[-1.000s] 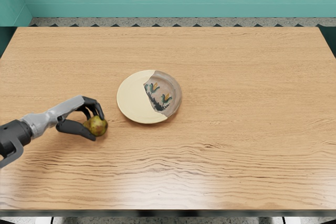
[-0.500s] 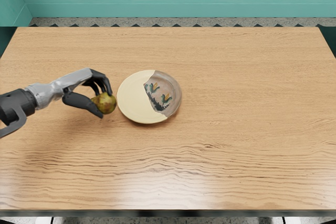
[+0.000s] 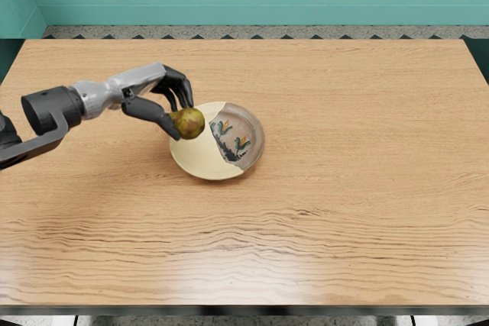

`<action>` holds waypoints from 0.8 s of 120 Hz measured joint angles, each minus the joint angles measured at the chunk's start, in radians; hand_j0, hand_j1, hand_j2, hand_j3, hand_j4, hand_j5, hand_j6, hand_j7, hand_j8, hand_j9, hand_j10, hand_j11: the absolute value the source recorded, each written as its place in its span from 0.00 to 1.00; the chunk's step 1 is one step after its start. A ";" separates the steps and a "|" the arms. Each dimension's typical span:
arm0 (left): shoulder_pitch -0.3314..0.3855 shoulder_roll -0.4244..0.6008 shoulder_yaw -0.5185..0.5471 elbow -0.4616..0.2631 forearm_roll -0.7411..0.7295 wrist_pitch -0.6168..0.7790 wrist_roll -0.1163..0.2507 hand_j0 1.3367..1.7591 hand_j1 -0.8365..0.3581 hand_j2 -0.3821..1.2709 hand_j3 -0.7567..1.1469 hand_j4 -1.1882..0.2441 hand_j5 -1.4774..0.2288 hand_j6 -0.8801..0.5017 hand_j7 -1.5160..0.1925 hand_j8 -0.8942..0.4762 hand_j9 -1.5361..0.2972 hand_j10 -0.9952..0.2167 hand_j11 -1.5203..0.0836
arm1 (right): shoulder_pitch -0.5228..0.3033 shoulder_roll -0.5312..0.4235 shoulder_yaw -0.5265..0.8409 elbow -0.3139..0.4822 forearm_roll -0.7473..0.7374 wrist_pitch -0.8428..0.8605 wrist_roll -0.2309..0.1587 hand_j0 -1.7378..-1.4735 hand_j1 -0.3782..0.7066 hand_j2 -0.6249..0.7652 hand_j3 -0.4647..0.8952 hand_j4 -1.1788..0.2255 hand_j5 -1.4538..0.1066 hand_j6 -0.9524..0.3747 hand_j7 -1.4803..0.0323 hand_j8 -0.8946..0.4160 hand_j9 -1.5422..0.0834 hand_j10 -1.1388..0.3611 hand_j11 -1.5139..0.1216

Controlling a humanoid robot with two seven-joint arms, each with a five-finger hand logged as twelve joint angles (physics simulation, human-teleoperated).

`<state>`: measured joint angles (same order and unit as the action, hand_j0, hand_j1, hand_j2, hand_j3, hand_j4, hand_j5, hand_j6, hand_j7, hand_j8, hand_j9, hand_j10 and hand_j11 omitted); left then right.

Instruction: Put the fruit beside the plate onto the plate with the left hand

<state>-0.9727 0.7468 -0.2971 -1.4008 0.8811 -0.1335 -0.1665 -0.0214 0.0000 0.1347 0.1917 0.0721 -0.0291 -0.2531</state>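
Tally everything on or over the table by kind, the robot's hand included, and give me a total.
plate: 1, cream with a painted grey part
pear: 1, over the plate's left rim
left hand: 1, shut on the pear
Total: 3

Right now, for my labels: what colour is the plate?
The plate is cream with a brown painted section; head view.

The left arm [image 3: 92,97] had a dark grey cylindrical joint [image 3: 47,109] and a silver-grey forearm shell [image 3: 122,85]; the left hand [image 3: 157,91] was pale-backed; its fingers [image 3: 182,85] were matte black, jointed.
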 joint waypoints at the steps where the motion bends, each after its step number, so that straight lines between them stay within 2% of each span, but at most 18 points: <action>1: -0.003 -0.003 0.001 0.003 0.000 -0.001 0.001 0.76 0.37 0.67 0.40 0.32 0.29 0.24 0.32 0.26 0.31 0.27 0.34 | 0.000 0.000 0.000 0.000 0.000 0.000 0.000 0.30 0.06 0.44 0.34 0.82 0.90 0.69 0.95 0.66 0.92 0.74 0.90; 7: -0.028 -0.029 0.014 0.021 -0.001 -0.006 0.003 0.76 0.36 0.69 0.40 0.32 0.29 0.22 0.32 0.25 0.31 0.25 0.34 | 0.000 0.000 0.000 0.000 0.000 0.000 0.000 0.30 0.06 0.44 0.34 0.82 0.90 0.69 0.95 0.66 0.92 0.74 0.90; 22: -0.068 -0.080 0.043 0.076 -0.002 -0.020 0.006 0.76 0.32 0.75 0.40 0.32 0.28 0.23 0.31 0.26 0.31 0.27 0.34 | 0.000 0.000 0.000 -0.001 0.000 0.000 0.000 0.30 0.06 0.44 0.34 0.82 0.90 0.69 0.95 0.66 0.92 0.74 0.90; 43: -0.115 -0.125 0.064 0.144 -0.003 -0.045 0.006 0.76 0.33 0.71 0.40 0.32 0.28 0.20 0.31 0.26 0.30 0.29 0.33 | 0.000 0.000 0.000 -0.001 0.000 0.000 0.000 0.30 0.06 0.44 0.34 0.82 0.90 0.69 0.95 0.66 0.92 0.74 0.90; 48: -0.130 -0.140 0.071 0.157 -0.004 -0.046 0.006 0.76 0.34 0.70 0.40 0.32 0.29 0.18 0.31 0.24 0.31 0.26 0.33 | 0.000 0.000 0.000 -0.001 0.000 0.000 0.000 0.30 0.06 0.44 0.34 0.82 0.90 0.69 0.95 0.66 0.92 0.74 0.90; 54: -0.145 -0.155 0.080 0.172 -0.005 -0.049 0.006 0.76 0.33 0.68 0.40 0.32 0.29 0.16 0.31 0.23 0.30 0.30 0.33 | 0.000 0.000 0.000 -0.001 0.000 0.000 0.000 0.30 0.06 0.44 0.34 0.82 0.90 0.69 0.95 0.66 0.92 0.74 0.90; 71: -0.164 -0.179 0.102 0.209 -0.005 -0.052 0.006 0.76 0.34 0.66 0.40 0.32 0.29 0.13 0.31 0.23 0.30 0.30 0.33 | 0.000 0.000 0.000 -0.001 0.000 0.000 0.000 0.30 0.06 0.44 0.34 0.82 0.90 0.69 0.95 0.66 0.92 0.74 0.90; 76: -0.168 -0.181 0.104 0.214 -0.005 -0.051 0.007 0.76 0.34 0.63 0.40 0.32 0.30 0.14 0.32 0.22 0.31 0.31 0.35 | 0.000 0.000 0.000 -0.001 0.000 0.000 0.000 0.30 0.06 0.44 0.34 0.82 0.90 0.69 0.95 0.66 0.92 0.74 0.90; 79: -0.167 -0.193 0.103 0.216 -0.007 -0.045 0.009 0.76 0.36 0.59 0.40 0.35 0.33 0.16 0.35 0.23 0.34 0.31 0.37 | 0.000 0.000 0.000 -0.001 0.000 0.000 0.000 0.30 0.06 0.44 0.34 0.82 0.90 0.69 0.95 0.66 0.92 0.74 0.90; 96: -0.161 -0.207 0.104 0.217 -0.103 0.032 0.014 0.76 0.61 0.42 0.40 0.54 0.54 0.35 0.57 0.39 0.54 0.51 0.61 | 0.000 0.000 0.000 -0.001 0.000 0.000 0.000 0.30 0.06 0.44 0.34 0.82 0.90 0.69 0.95 0.66 0.92 0.74 0.90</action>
<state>-1.1336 0.5400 -0.1932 -1.1842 0.7778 -0.1012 -0.1522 -0.0215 0.0000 0.1350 0.1903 0.0721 -0.0291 -0.2531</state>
